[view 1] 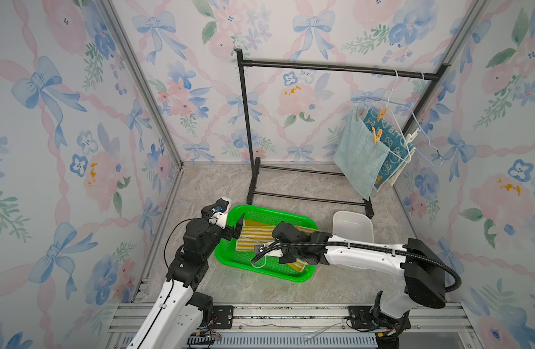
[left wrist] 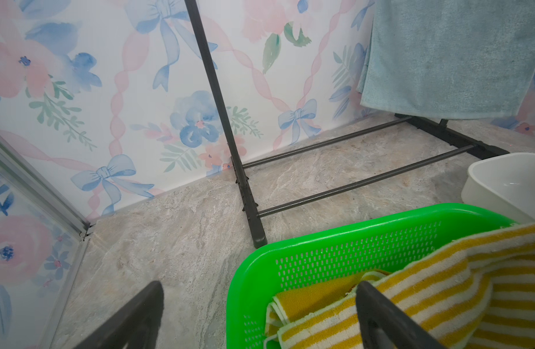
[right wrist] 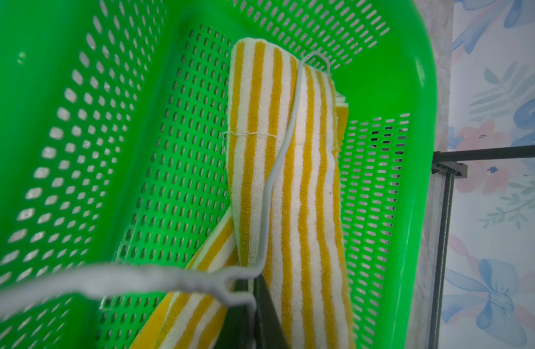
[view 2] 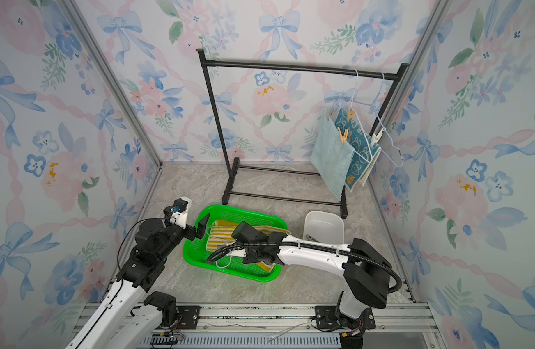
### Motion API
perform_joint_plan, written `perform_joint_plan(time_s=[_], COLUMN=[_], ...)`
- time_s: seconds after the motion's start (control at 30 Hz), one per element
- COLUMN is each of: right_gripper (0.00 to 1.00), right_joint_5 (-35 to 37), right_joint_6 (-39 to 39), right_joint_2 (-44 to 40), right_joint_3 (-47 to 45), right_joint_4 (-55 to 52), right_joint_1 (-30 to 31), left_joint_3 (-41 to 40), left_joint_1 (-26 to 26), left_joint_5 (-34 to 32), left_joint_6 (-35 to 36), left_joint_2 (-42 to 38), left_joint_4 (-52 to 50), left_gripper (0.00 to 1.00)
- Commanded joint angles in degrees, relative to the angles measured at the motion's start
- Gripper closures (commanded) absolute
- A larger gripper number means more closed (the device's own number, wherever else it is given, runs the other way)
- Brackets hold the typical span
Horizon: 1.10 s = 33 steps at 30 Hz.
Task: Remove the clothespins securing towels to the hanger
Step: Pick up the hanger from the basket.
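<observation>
A yellow-and-white striped towel (right wrist: 293, 187) lies in the green basket (right wrist: 109, 90) with a white wire hanger (right wrist: 278, 169) across it. My right gripper (right wrist: 254, 290) is shut on that hanger's wire. The left gripper (left wrist: 260, 314) hangs open over the basket's left rim (view 1: 227, 217), holding nothing. On the black rack (view 1: 320, 67), a teal towel (view 1: 358, 157) and a blue bunny towel (view 1: 393, 145) hang from pale hangers (view 1: 423, 133). Tan clothespins (view 1: 382, 114) (view 1: 376, 135), a grey one (view 1: 357, 113) and a white one (view 1: 411, 136) clip them.
A white bin (view 1: 352, 225) stands right of the basket, by the rack's foot (view 1: 369, 208); a small grey clip (view 2: 311, 237) seems to lie inside it. The rack's base bars (left wrist: 351, 184) run behind the basket. Floral walls close in on three sides.
</observation>
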Motion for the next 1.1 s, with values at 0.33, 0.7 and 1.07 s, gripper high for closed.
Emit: perform_joint_plan(time_s=[0.33,0.7,1.07], right_gripper=[1.0,1.0,1.0], right_joint_5=[-8.69,-20.89,-25.73], right_joint_6=[28.16,45.41,52.85], right_joint_2=[-7.43,-9.97,-14.83], right_joint_3=[14.44,22.39,19.14], right_joint_4=[-16.82,-23.84,-18.31], right_joint_1=[-6.45,-14.96,-19.08], left_joint_3=[-3.78,-5.89,-6.84], left_joint_1=[0.54,-3.64,-10.97], left_joint_5=[6.11,12.9,14.7], left_joint_6=[-0.9,-16.3,-22.35], left_joint_2=[-8.34,-6.68,1.74], left_joint_4=[7.26,12.48,21.11], left_gripper=[0.03,0.1,0.11])
